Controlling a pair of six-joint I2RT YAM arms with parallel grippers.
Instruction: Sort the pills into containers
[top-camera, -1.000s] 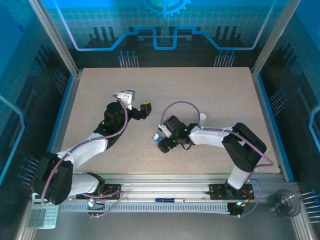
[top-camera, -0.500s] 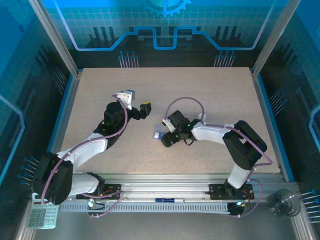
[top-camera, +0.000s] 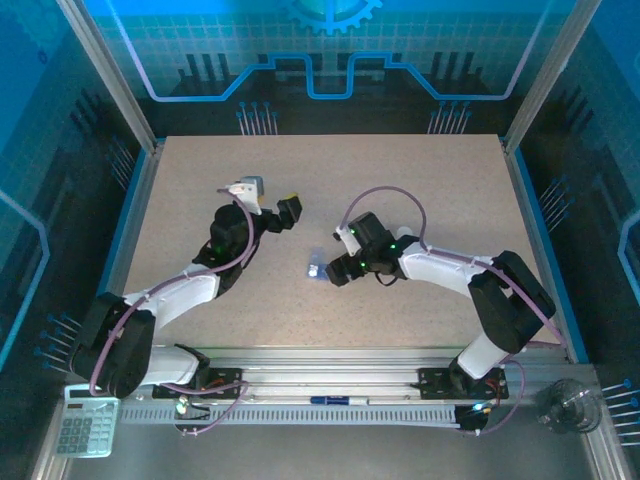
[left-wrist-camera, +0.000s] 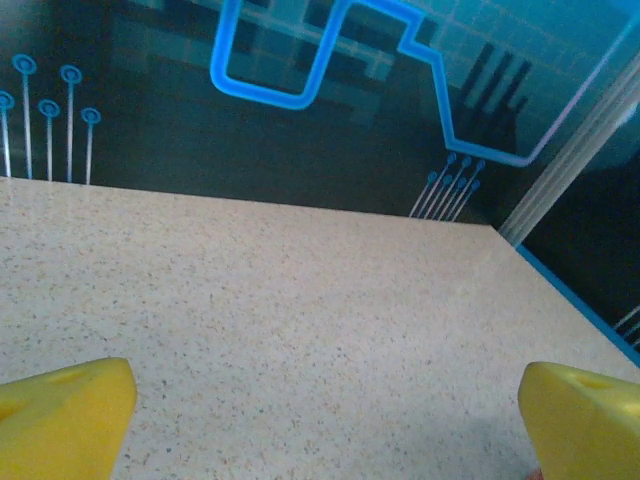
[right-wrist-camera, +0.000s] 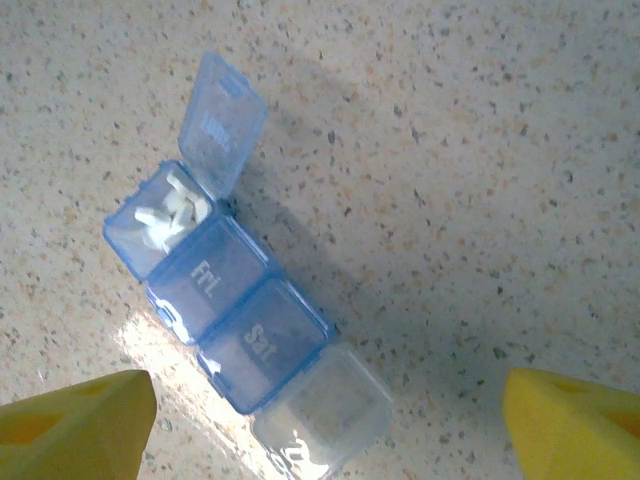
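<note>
In the middle of the top view, the translucent blue plastic pill box (top-camera: 314, 270) lies just ahead of my right gripper (right-wrist-camera: 328, 410), jaws spread, its row running diagonally between them; my left gripper (left-wrist-camera: 325, 420), spread too and empty, hangs farther off, upper left
</note>
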